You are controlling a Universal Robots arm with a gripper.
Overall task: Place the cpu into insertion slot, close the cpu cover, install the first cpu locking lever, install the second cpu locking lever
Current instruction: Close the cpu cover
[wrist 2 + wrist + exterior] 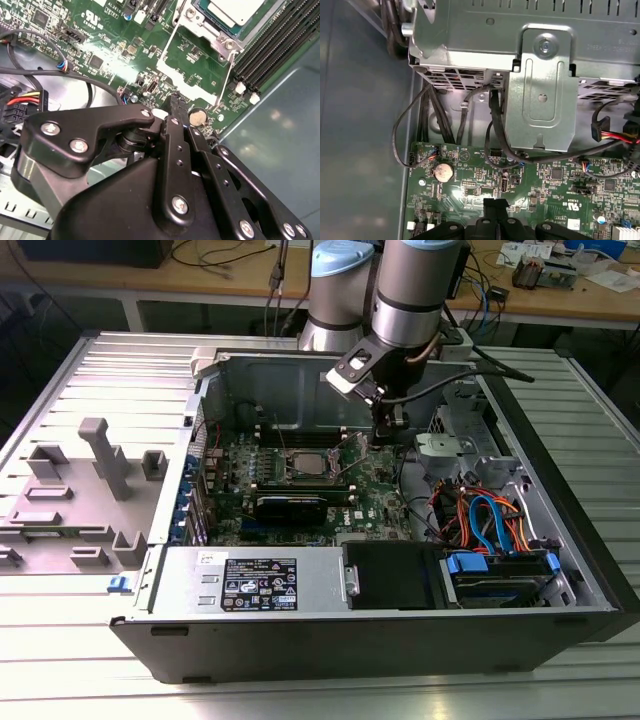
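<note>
The insertion slot (303,466) sits amid the green board (375,490) inside the open computer case. A silver-topped cpu (237,10) lies in it, and the silvery cpu cover (200,25) stands open beside it. Thin wire levers (167,42) run along the socket's sides; whether they are latched I cannot tell. My gripper (385,440) hangs just above the board, to the exterior view's right of the socket and apart from it. Its black fingertips (176,102) are shut with nothing between them, and in the first wrist view the gripper (495,204) is over bare board.
Long black memory slots (280,40) flank the socket. A black card (290,506) lies in front of it. A coin battery (443,172), black cables (495,125) and a metal bracket (540,90) are close by. The drive bay with blue cables (495,530) and a grey fixture (80,490) stand farther off.
</note>
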